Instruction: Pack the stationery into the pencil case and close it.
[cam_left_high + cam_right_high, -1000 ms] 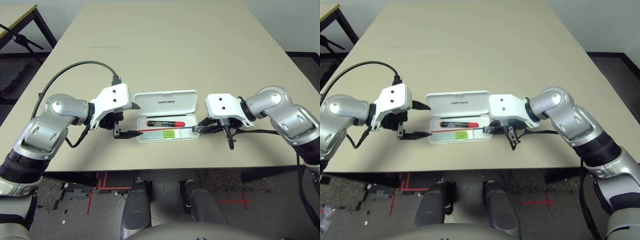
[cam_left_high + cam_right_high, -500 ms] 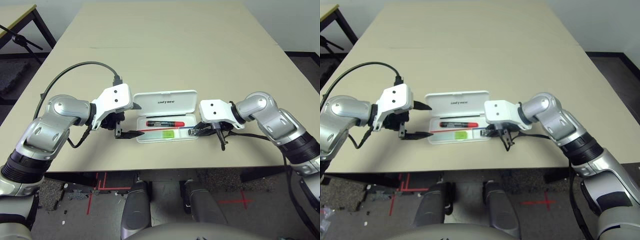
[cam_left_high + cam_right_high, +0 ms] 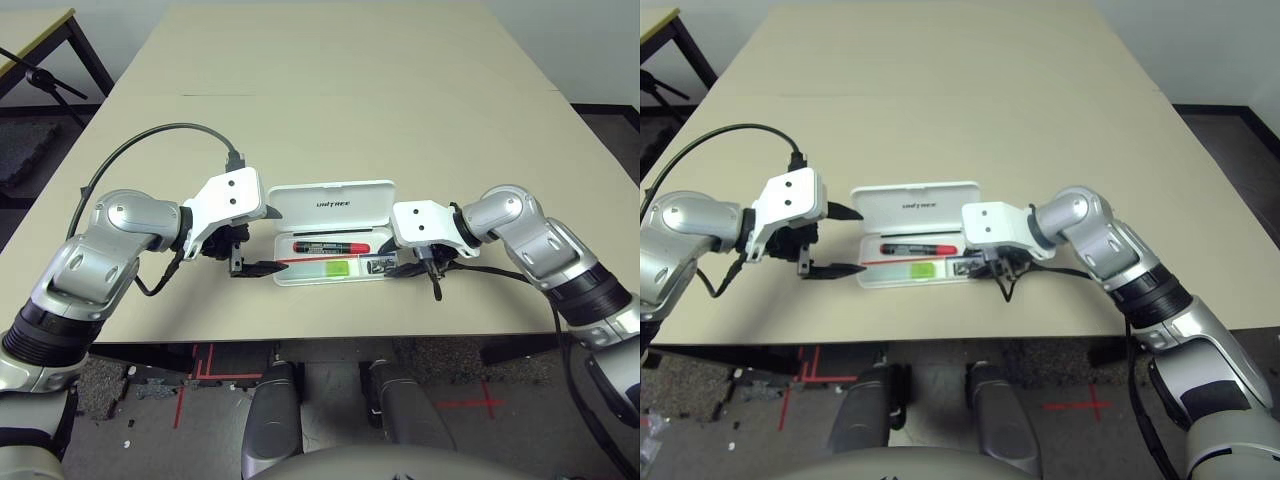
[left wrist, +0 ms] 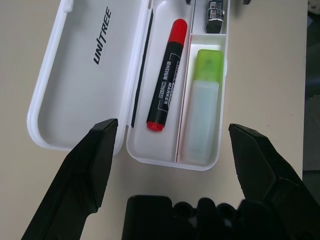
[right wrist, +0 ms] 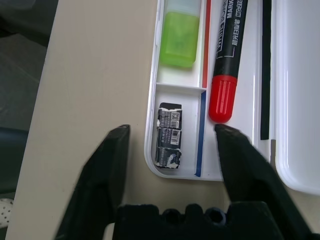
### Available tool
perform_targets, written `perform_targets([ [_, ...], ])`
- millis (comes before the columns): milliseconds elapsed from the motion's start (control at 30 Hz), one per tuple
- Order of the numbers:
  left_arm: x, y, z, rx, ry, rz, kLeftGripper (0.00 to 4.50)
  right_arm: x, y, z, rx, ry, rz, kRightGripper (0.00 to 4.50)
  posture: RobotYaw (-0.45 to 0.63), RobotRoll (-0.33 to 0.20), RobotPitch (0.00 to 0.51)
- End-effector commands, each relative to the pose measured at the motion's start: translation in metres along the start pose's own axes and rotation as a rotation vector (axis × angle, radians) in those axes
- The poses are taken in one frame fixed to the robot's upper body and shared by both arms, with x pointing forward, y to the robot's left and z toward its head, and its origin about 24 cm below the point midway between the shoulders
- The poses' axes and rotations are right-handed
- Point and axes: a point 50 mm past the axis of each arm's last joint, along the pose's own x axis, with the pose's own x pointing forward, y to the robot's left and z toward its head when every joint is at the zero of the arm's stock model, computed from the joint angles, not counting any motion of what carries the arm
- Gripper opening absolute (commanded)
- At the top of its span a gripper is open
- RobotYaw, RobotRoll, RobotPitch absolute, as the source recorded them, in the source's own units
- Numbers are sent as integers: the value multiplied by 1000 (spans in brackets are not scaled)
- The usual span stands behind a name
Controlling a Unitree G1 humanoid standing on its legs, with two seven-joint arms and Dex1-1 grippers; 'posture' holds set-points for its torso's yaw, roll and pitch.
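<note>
Looks like a lab or test room. Large plain beige tabletop (image 3: 400, 90), red tape marks (image 3: 195, 365) on speckled floor (image 3: 120, 385).

The pencil case (image 3: 334, 232), a white rounded plastic box, lies open near the table's (image 3: 330, 90) front edge, its lid with dark "UNITREE" lettering laid back flat toward the far edge. Inside the tray, the red marker (image 4: 168, 74) lies lengthwise in the compartment next to the hinge. The pale green highlighter (image 4: 202, 105) lies in the front compartment, and the small black labelled block rests in the small end compartment beside its bright green cap.
</note>
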Motion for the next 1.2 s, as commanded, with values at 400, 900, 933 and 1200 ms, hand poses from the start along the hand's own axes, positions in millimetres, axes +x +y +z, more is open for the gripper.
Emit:
perform_targets([
  [400,-14,-4,-21,-69,79,35,4500,-105,14,-26,379,-126,-131,4429,22,0,137],
  [900,-25,7,-46,-161,140,127,3583,-122,38,-33,530,-217,-191,4500,-11,0,128],
  [933,-27,9,-49,-165,156,145,3178,-121,38,-33,531,-217,-192,4500,-11,0,127],
  [1200,-37,23,-91,-74,441,247,20,-116,38,-36,531,-191,-182,4500,-14,0,128],
])
